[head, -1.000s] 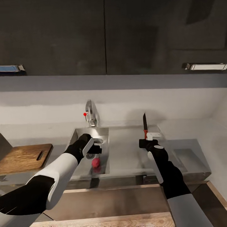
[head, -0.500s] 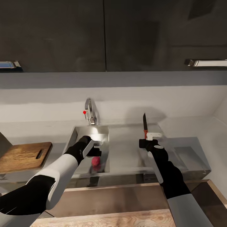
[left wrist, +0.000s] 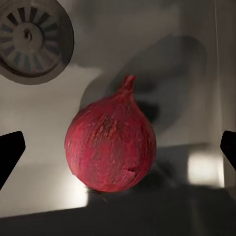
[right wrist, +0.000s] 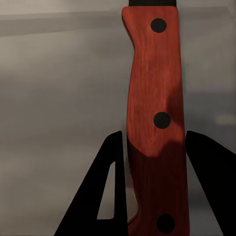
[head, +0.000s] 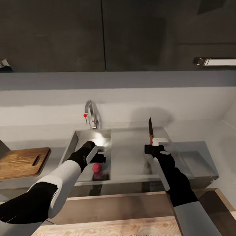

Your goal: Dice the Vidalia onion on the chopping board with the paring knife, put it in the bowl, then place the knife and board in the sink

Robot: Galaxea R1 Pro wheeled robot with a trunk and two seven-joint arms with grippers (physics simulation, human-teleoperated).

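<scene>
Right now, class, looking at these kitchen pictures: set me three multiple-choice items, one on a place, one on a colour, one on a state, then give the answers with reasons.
1. Where does the small round pinkish-red onion lie?
A. On the wooden board
B. In the rectangular stainless-steel sink
C. On the floor

2. What colour is the handle of the small dark-bladed paring knife?
A. Red-orange
B. Blue
C. White

3. What is the state of the left end effector?
A. Shut on the onion
B. Shut on the tap
C. Open, above the onion

Answers:
1 B: the head view shows the onion on the basin floor, and the left wrist view shows it near the round drain.
2 A: the right wrist view shows a red-orange handle with dark rivets, clamped by the right end effector.
3 C: the left wrist view shows both fingertips wide apart on either side of the onion, not touching it.
</scene>
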